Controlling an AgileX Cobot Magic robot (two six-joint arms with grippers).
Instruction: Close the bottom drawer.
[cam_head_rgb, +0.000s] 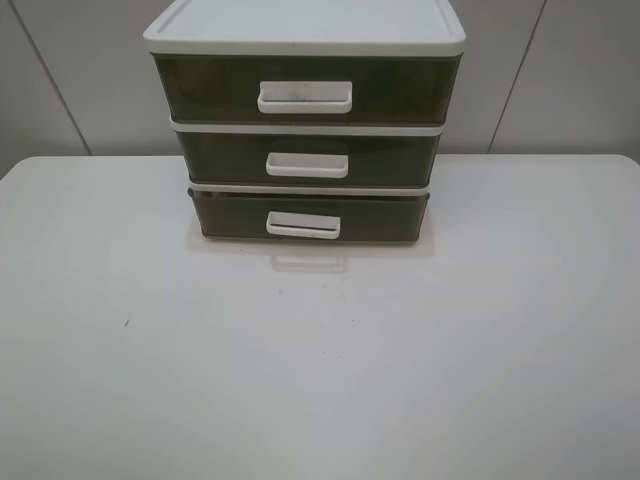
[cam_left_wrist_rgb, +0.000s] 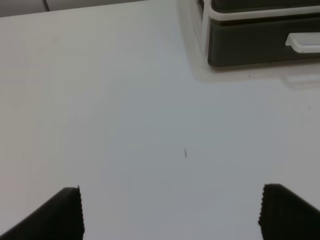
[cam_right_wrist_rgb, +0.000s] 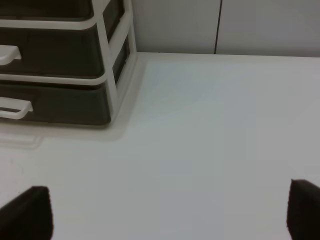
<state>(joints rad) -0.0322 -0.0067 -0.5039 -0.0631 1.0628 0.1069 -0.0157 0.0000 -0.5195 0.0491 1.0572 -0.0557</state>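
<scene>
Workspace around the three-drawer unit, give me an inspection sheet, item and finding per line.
Surface: white table, one small dark speck on its left part.
Job's things: bottom drawer with white loop handle, its front standing slightly forward of the middle drawer; it looks partly open. Top drawer sits under the white lid.
Clutter: nothing seen.
End effectors: left end effector open, above bare table, short of the unit; right end effector open, also short of it, touching nothing. Neither shows in the high view.
Cables: nothing seen.
Surroundings: pale panelled wall behind the table.
</scene>
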